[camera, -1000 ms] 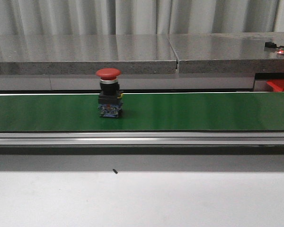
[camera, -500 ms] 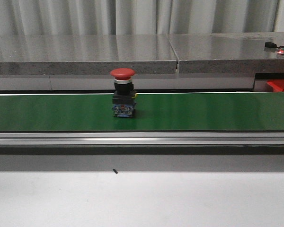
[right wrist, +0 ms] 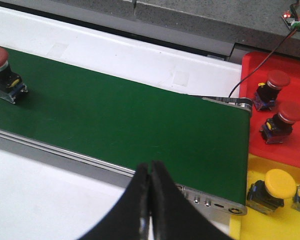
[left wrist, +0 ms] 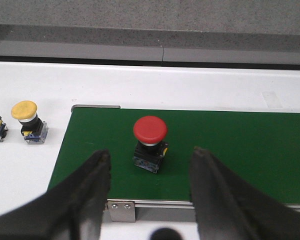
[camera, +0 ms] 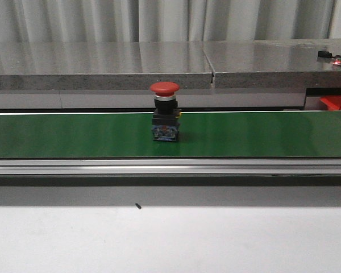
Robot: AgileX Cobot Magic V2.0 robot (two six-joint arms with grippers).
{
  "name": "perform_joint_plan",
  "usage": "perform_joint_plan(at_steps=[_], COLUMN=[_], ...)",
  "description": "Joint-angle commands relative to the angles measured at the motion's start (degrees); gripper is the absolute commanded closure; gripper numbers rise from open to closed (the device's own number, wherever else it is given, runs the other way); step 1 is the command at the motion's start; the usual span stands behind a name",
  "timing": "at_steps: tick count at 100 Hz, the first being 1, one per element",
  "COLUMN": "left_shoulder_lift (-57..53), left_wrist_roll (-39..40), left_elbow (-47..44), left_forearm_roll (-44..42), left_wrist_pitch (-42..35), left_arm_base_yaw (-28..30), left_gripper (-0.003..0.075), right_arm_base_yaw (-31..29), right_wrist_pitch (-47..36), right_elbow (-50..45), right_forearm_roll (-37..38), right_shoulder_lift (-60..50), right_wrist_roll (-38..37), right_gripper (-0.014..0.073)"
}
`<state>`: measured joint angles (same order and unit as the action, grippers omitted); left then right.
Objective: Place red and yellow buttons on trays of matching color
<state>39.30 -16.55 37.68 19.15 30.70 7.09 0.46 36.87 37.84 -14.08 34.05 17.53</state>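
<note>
- Two grippers: left gripper (left wrist: 149, 172) moving, half open and closing, holding nothing; right gripper (right wrist: 150, 187) pinched closed, holding nothing
- Red button (camera: 165, 111) upright mid-way along green belt (camera: 261, 133), ungrasped
- Yellow button (left wrist: 27, 121) waits on the white table beside the belt end
- Done so far: two red buttons on red tray (right wrist: 285, 87), two yellow on yellow tray (right wrist: 240, 200); sorting looks partly complete

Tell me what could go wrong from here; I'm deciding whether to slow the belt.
The red mushroom-head button rides the green conveyor belt untouched; the open left gripper may mistime it. Tall and top-heavy, it could tip if bumped. The right gripper is shut, unready near the red plastic tray.
</note>
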Motion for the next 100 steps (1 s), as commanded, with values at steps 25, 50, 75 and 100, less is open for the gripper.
perform_joint_plan(at_steps=[25,50,75,100], left_shoulder_lift=[-5.6,-5.5,-5.5,-5.5], left_wrist_roll=[-0.1,-0.1,-0.1,-0.1], left_elbow=[-2.1,-2.1,-2.1,-2.1], left_forearm_roll=[0.9,0.9,0.9,0.9], left_wrist_pitch=[-0.6,-0.5,-0.5,-0.5], left_arm_base_yaw=[-0.5,-0.5,-0.5,-0.5], left_gripper=[0.0741,0.0741,0.0741,0.0741], right_arm_base_yaw=[0.2,0.2,0.2,0.2], right_wrist_pitch=[-5.9,-5.3,-2.7,-2.3], right_elbow=[1.4,1.4,1.4,1.7], right_forearm_roll=[-0.3,-2.1,-7.1,-11.1], right_shoulder_lift=[-0.1,-0.1,-0.1,1.1], right_wrist_roll=[0.6,0.5,0.5,0.5], right_gripper=[0.0663,0.0660,0.0302,-0.0023])
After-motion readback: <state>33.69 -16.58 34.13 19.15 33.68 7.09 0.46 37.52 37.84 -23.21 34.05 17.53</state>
